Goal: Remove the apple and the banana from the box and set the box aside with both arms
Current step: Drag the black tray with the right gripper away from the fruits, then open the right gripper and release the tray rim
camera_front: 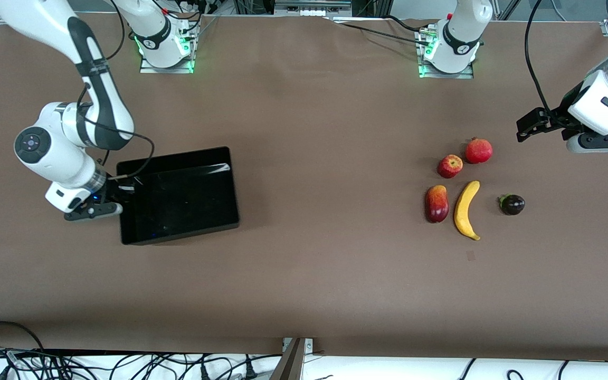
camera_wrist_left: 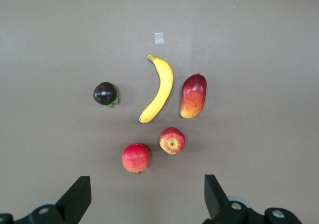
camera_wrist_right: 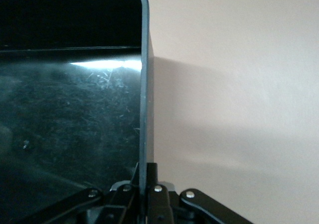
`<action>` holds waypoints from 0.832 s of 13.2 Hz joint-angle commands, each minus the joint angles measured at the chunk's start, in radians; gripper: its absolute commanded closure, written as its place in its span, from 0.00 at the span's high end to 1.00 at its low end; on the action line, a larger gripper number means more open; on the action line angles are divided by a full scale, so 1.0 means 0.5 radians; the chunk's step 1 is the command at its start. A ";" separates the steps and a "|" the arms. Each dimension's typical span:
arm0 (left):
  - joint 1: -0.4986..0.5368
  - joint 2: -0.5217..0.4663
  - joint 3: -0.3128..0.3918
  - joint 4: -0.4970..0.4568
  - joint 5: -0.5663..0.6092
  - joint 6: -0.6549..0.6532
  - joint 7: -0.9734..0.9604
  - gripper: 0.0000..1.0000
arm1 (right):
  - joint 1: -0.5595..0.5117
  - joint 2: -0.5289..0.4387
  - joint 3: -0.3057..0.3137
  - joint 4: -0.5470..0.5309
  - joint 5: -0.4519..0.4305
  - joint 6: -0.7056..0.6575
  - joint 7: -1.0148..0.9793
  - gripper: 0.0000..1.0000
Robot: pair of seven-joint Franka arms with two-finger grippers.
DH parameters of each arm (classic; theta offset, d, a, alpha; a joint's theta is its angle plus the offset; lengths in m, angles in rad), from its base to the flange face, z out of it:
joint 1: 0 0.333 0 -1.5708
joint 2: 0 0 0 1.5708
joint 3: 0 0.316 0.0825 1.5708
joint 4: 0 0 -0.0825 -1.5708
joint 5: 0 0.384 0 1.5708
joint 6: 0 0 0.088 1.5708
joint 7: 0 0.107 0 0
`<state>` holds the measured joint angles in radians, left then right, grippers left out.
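Note:
The black tray (camera_front: 177, 236) lies toward the right arm's end of the table. My right gripper (camera_front: 121, 191) is shut on the tray's end wall (camera_wrist_right: 144, 84), one finger inside and one outside (camera_wrist_right: 144, 178). The yellow banana (camera_front: 466, 210) and the small red apple (camera_front: 450, 165) lie toward the left arm's end, the apple farther from the front camera. My left gripper (camera_front: 526, 126) is open and empty, up in the air beside the fruit group. In the left wrist view its fingers (camera_wrist_left: 75, 200) straddle bare table short of the banana (camera_wrist_left: 158, 88) and the apple (camera_wrist_left: 172, 140).
A red pomegranate (camera_front: 478, 151) lies beside the apple, a red-yellow mango (camera_front: 437, 203) and a dark mangosteen (camera_front: 512, 204) flank the banana. A small tape patch (camera_front: 471, 256) is nearer the front camera. Brown table lies between the tray and the fruits.

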<state>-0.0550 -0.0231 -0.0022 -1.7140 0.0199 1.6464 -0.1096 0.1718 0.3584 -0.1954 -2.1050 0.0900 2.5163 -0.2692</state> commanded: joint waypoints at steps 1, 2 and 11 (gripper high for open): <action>-0.004 -0.049 0.001 -0.036 -0.018 -0.019 0.038 1.00 | -0.077 -0.069 0.020 -0.171 0.081 0.097 -0.039 0.00; -0.004 -0.049 0.001 -0.033 -0.018 -0.028 0.038 1.00 | -0.080 -0.066 0.020 -0.192 0.129 0.100 -0.035 0.00; -0.004 -0.037 -0.002 0.004 -0.018 -0.059 0.038 1.00 | -0.101 0.022 0.026 -0.168 0.336 0.112 0.005 0.00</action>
<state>-0.0552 -0.0290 -0.0026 -1.7139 0.0199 1.6309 -0.1090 0.1350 0.3425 -0.1944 -2.1862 0.2428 2.5645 -0.2790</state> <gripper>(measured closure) 0.000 0.960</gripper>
